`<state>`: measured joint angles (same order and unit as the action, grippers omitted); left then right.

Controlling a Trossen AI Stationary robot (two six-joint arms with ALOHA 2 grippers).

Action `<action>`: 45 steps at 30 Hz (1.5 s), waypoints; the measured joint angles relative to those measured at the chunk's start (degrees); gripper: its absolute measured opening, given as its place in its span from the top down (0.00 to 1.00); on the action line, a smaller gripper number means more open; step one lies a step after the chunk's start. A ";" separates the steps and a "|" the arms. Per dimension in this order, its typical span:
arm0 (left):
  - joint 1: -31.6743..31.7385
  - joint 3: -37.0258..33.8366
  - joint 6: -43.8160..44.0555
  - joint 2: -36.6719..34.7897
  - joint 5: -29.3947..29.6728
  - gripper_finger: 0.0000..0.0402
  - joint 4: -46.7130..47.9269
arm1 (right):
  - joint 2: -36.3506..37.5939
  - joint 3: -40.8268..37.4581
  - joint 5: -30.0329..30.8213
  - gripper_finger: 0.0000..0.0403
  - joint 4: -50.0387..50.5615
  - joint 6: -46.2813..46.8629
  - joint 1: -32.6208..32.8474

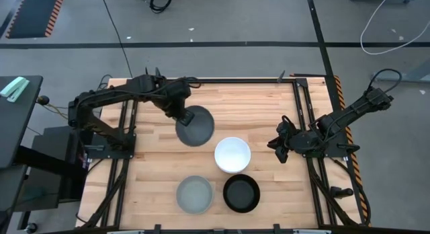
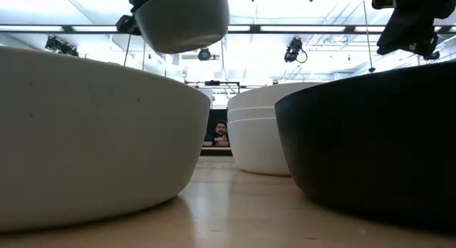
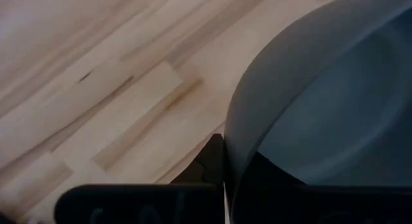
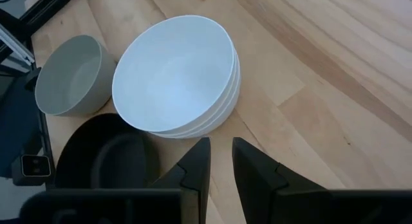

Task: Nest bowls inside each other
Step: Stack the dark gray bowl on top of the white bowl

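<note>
Left gripper [image 1: 183,117] clamped on the rim of the dark grey bowl [image 1: 195,126], one finger [image 3: 206,166] outside the wall and the other inside. Holding that bowl clear of the wooden table [image 1: 255,106], toward the far middle of the top (seen raised high in the low view, above the other bowls). Just beside it on the near right, the stack of white bowls [image 1: 232,154], three rims showing nested in the right wrist view. Nearer the front edge, the light grey-green bowl [image 1: 195,194] and the black bowl [image 1: 241,193], side by side and close, the black one right by the white stack.

Right gripper [image 1: 281,148] waiting at the right edge of the table, beside the metal frame, with fingers [image 4: 198,163] apart by a narrow gap and nothing between them. Aimed toward the white stack, well apart from it.

Beyond the table in the low view, a person [image 2: 221,132] far back in the room, between the bowls.
</note>
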<state>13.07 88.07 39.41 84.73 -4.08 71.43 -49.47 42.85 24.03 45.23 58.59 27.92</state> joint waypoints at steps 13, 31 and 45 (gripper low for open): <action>-4.16 8.32 -1.72 8.16 -0.44 0.98 1.01 | 0.27 -0.02 -0.53 0.82 2.69 -0.26 -0.02; -5.98 8.88 -2.13 17.79 -6.42 0.98 -8.88 | 1.84 -0.04 -0.29 0.82 3.32 -0.26 -0.02; -7.37 8.85 -1.57 18.89 -6.97 0.98 -13.88 | 0.83 -0.35 0.15 0.83 2.62 1.73 -0.02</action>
<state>5.70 96.92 37.85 103.61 -11.04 57.55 -48.64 42.50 24.18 47.85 60.31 27.90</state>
